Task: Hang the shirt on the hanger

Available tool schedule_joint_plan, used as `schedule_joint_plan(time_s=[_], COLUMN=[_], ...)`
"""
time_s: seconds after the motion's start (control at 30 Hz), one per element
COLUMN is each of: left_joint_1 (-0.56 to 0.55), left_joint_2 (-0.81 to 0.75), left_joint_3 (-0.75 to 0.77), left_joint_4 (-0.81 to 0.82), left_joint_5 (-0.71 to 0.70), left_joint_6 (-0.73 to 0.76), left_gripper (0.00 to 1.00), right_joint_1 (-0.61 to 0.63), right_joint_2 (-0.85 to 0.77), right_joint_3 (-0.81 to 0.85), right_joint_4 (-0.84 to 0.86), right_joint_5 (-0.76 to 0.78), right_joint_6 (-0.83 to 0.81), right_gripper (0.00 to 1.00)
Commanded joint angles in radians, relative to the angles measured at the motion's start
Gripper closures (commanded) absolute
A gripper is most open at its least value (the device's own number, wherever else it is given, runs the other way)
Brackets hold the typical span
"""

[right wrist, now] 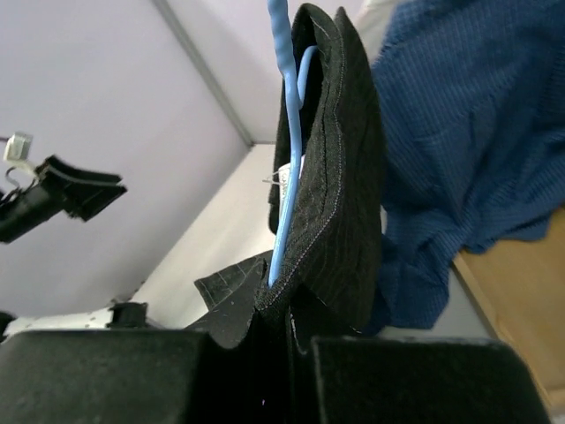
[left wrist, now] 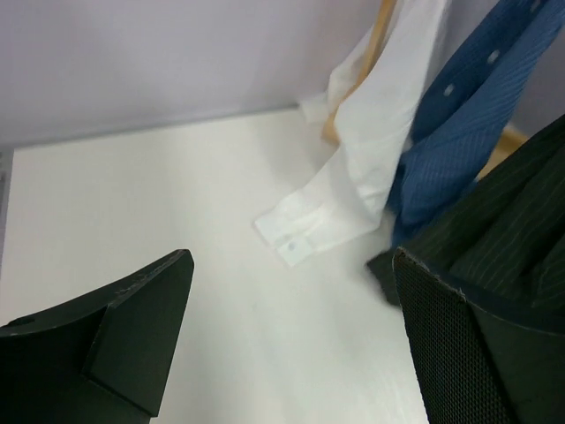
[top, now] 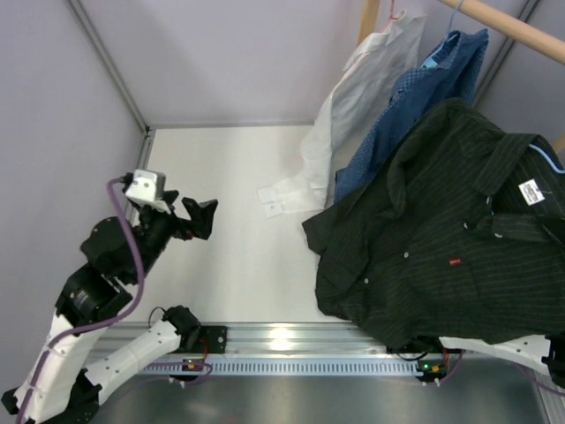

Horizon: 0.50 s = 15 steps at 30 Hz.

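Shirt (top: 433,238), hanger (right wrist: 284,194) apparently in right pincer (right wrist: 291,340)

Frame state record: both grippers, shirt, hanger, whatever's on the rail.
left gripper: open, empty, over the table's left side
right gripper: shut on the shirt's fabric
shirt: black, held up at right, hiding the right arm from above
hanger: light-blue wire, running up along the shirt's fold
wooden rail: carries white shirt and blue dotted shirt
white cuff: on the table
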Motion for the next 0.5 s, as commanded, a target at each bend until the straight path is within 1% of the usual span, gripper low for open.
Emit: schedule_joint_plan(time_s=[0.0,0.13,0.23,0.27,0.33,0.37,0.47], left_joint_1=[0.001,0.001,0.001,0.001,0.001,0.003,0.004], left_joint_2=[-0.023,-0.025,-0.019,-0.01,0.001,0.007,0.01], left_joint_3=[-0.117,-0.214,-0.27,-0.278,-0.283,-0.284,-0.283], left_joint_4=[-0.053,-0.024,0.017,0.025,0.025,0.025,0.027], left_joint_5=[-0.086,-0.134,-0.156,-0.162,-0.182,-0.182,-0.174], left_joint_6=[0.008,-0.004,-0.015,-0.017,-0.027,-0.032,-0.043], left_gripper=[0.02,0.02,0.02,0.02,0.02,0.02,0.02], right_joint_1=[-0.023,-0.029,-0.03,-0.03,-0.032,-0.032,-0.032], right_joint_2=[0.007,-0.019,-0.038,-0.038,-0.024,-0.009,0.091], right_joint_3=[-0.043,-0.033,-0.121,-0.188,-0.266,-0.336,-0.392], right_joint_4=[-0.159,-0.161,-0.161,-0.161,-0.161,-0.161,-0.158], right_joint_5=[0.167,0.253,0.292,0.31,0.373,0.393,0.471], right_joint_6=[0.056,0.078,0.095,0.11,0.184,0.231,0.292], right_gripper=[1.0,1.0,1.0,1.0,1.0,1.0,1.0])
